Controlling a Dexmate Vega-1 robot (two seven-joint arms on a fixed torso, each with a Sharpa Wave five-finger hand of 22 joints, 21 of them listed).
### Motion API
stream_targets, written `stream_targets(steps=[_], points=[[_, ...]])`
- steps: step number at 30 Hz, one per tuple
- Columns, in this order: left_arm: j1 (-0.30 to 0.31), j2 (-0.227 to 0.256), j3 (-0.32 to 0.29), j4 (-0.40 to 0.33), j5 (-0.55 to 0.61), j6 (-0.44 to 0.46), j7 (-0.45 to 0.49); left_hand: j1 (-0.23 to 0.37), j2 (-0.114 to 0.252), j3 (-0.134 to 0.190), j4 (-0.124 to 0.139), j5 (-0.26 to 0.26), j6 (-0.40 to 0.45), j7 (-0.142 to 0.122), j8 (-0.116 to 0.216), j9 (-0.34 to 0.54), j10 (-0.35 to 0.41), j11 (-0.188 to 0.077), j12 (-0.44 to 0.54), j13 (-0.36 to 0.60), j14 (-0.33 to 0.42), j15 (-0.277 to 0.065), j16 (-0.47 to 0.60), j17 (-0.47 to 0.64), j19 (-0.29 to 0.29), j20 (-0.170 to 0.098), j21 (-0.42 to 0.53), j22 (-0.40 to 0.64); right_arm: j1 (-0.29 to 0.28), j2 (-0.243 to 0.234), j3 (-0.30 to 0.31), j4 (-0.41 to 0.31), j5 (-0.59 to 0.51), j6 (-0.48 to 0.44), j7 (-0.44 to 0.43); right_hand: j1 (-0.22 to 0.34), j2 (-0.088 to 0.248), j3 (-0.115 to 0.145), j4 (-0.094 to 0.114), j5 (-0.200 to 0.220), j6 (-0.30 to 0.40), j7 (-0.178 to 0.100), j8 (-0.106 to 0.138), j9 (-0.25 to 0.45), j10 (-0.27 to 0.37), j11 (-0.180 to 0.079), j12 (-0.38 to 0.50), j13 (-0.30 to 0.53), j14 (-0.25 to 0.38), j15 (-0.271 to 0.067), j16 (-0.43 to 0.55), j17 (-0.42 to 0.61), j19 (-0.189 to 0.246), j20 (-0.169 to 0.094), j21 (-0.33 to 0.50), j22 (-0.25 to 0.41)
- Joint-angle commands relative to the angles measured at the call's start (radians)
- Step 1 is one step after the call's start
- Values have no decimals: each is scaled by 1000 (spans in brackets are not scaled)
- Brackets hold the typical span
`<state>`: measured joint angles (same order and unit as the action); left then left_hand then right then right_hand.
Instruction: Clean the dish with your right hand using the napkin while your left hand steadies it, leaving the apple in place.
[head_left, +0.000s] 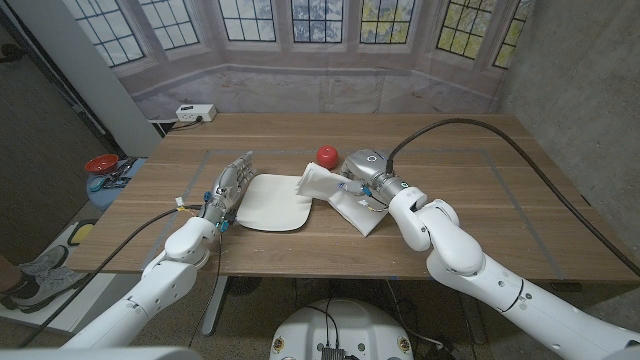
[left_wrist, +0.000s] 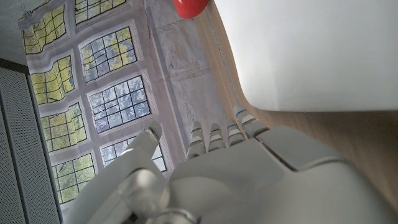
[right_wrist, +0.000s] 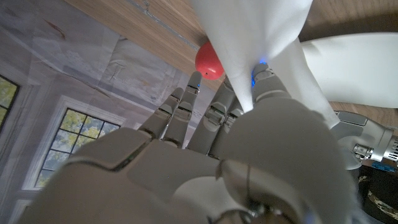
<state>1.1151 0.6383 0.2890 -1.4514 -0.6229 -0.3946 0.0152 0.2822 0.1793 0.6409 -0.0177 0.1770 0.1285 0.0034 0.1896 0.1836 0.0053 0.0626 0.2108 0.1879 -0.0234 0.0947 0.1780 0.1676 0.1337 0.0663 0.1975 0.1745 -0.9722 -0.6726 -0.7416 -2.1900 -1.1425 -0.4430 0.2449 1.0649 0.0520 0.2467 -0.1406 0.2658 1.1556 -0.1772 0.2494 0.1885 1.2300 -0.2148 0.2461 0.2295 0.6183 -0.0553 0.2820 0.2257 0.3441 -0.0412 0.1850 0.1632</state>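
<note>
Napkin (head_left: 322, 181) in raised right hand (head_left: 362, 180).

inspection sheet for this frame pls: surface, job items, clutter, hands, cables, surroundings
Surface: wooden table, tape lines on it.
Job's things: white dish near the front middle; red apple behind it on the table; white napkin draped over the dish's right edge.
Clutter: white power strip at the far left corner.
Robot hands: left robot hand stands at the dish's left edge, contact unclear; right robot hand pinches the napkin.
Cables: black cable arcs over the table to the right arm; another runs along the left forearm.
Surroundings: window backdrop behind; red item on a blue stand left of the table.
</note>
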Motion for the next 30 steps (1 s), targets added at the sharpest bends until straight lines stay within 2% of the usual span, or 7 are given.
stream_targets(steps=[1,14,30], points=[[-6,-3,-4,18,-7,-14,-15,16,-2,0,-1,-3,-3,-2,-3,3,-4,1,-1,6,-2,2,1,3,2,3,-2,2,15,34,-16,-6,-3,2,15,-1,10,-7,-1,-5,36,-36,-3,3,1,-3,-5,4,-4,-160,6,2,6,-53,-1,1],[-7,-6,-7,29,-16,-19,-23,18,-2,-1,-2,-2,-3,-2,-2,3,-3,3,-1,6,-2,4,1,3,1,3,-2,2,35,75,-40,4,3,5,16,-1,19,-19,1,-16,26,-38,-12,4,-8,-2,-11,5,-10,-157,7,4,3,-48,-2,1],[1,-9,-11,25,-14,-24,-10,20,-1,-2,-2,-2,-1,-2,-2,3,-2,0,-1,6,-2,4,1,3,1,3,-1,2,78,90,-50,27,57,36,16,-2,27,-30,2,-30,16,-38,-19,6,-15,-2,-13,8,-15,-156,8,4,1,-44,-1,1]])
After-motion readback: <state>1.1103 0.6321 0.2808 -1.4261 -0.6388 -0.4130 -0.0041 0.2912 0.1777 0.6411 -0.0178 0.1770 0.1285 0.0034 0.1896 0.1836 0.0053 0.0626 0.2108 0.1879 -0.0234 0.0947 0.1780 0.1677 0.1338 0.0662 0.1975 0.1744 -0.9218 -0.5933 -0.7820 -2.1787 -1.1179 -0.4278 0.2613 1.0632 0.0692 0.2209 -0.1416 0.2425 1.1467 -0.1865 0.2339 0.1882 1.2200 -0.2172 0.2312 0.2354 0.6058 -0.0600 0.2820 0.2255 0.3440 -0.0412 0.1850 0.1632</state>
